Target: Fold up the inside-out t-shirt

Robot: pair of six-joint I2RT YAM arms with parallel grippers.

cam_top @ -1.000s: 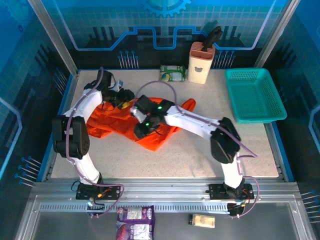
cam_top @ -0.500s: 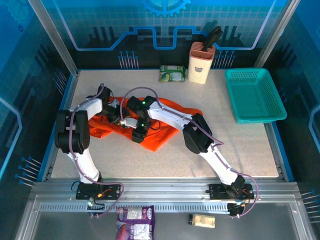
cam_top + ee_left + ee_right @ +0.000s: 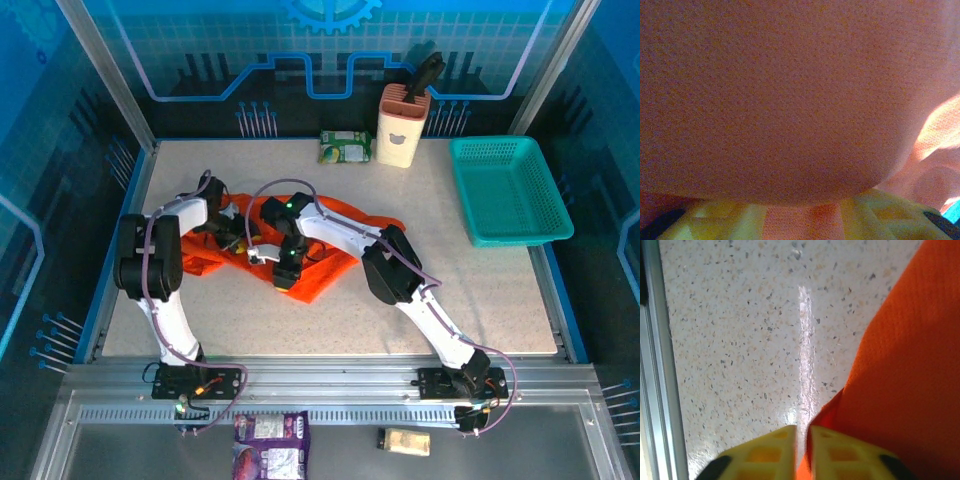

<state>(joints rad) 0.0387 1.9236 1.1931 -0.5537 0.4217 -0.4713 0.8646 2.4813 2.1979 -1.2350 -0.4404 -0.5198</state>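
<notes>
Blocking nearly the whole left wrist view with close, blurred weave: the bright orange thin-cloth t-shirt [image 3: 790, 100], no seam, sleeve or collar readable at that range. Below it, just the yellow fingers [image 3: 725, 220] of the left gripper [image 3: 802, 205], set a narrow way apart with a band of that cloth showing loose between them. Sunk in the folds when seen from above, so hard to pick out there. Cannot tell from the crumple which face of the cloth is outward, nor where neck and hem lie.

Lies bunched in a loose, uneven heap left of the middle of the pale speckled desk [image 3: 500, 300], with one pointed flap reaching toward the near edge and a ridge trailing toward the right. Plain in colour throughout.

Right gripper [image 3: 801, 429] closed almost to nothing, pinching a thin edge of the t-shirt near that flap, with bare desk to the left of the cloth in the wrist view. Both arms bent in over the heap, covering its middle from the overhead camera.

Well apart, in the far right corner of the desk: teal plastic mesh basket [image 3: 510, 190]. At the far edge, tall cream holder [image 3: 403, 130] with a black handle [image 3: 428, 72] sticking out, and just beside it a small green packet [image 3: 345, 147].
</notes>
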